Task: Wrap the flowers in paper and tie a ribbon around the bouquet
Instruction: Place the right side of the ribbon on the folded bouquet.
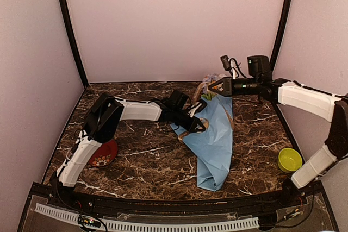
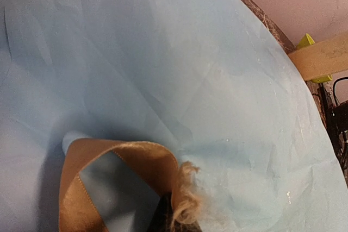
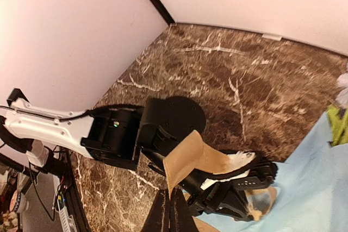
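Bouquet (image 1: 213,145) lies on desk (image 1: 136,156), narrow end near, flowers (image 1: 208,82) far. Left hand (image 1: 196,125) clenched on ribbon (image 3: 190,158) at bouquet's left edge; right hand (image 1: 213,87) grips same ribbon farther back, likely tensioning for tying.

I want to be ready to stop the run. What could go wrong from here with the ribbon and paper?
1. The left claw grips the ribbon near its frayed end, so a pull may slip it free.
2. The ribbon loop stands loose over the paper. Tightening it toward the right claw could crumple or unroll the paper.
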